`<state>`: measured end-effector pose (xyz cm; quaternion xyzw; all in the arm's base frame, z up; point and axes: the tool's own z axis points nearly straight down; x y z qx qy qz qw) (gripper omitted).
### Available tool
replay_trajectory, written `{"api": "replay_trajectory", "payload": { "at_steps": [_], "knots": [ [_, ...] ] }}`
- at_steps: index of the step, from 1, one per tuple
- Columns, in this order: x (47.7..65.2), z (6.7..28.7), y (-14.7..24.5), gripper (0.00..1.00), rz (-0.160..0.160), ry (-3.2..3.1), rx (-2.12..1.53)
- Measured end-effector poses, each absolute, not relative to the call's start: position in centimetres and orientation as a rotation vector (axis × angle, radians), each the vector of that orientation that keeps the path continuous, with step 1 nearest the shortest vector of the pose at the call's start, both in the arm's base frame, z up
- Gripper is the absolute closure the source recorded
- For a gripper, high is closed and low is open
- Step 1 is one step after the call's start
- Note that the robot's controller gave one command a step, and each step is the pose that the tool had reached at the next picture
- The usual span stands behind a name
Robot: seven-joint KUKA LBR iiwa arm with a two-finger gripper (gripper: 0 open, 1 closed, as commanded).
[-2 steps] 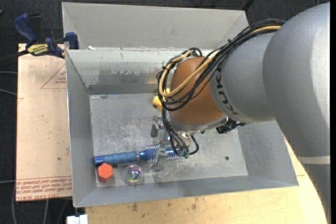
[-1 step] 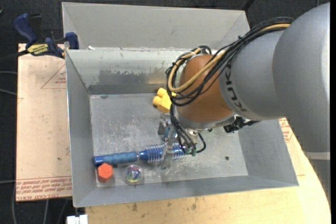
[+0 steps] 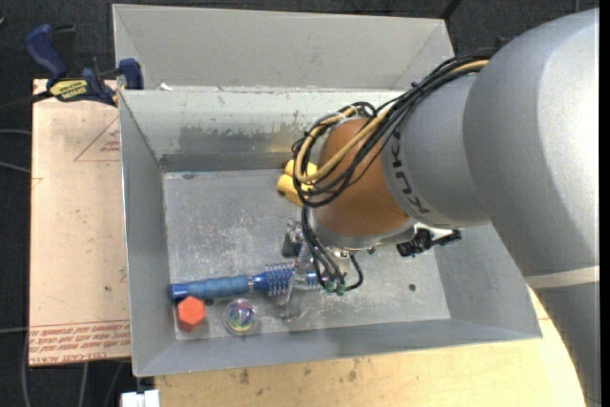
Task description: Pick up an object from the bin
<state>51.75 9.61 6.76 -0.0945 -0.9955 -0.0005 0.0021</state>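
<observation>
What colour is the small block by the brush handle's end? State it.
The block is orange-red, clearest in the camera view.

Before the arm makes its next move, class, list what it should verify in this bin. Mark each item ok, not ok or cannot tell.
1. Hand is over the bristle end of the blue brush: ok.
2. Brush is gripped by the hand: cannot tell.
3. Brush lies flat on the bin floor: ok.
4. Orange block and clear ball lie apart from the hand: ok.
5. Yellow thing near the back wall is identified: cannot tell.
</observation>
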Motion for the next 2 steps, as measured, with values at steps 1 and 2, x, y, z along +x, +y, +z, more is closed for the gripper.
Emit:
{"api": "replay_trajectory", "payload": {
  "at_steps": [1, 2],
  "knots": [
    [51.80, 6.76, 9.64, 0.00, -0.003, -3.124, -0.296],
    [51.82, 6.78, 9.62, 1.00, -0.003, -3.125, -0.297]
  ]
}}
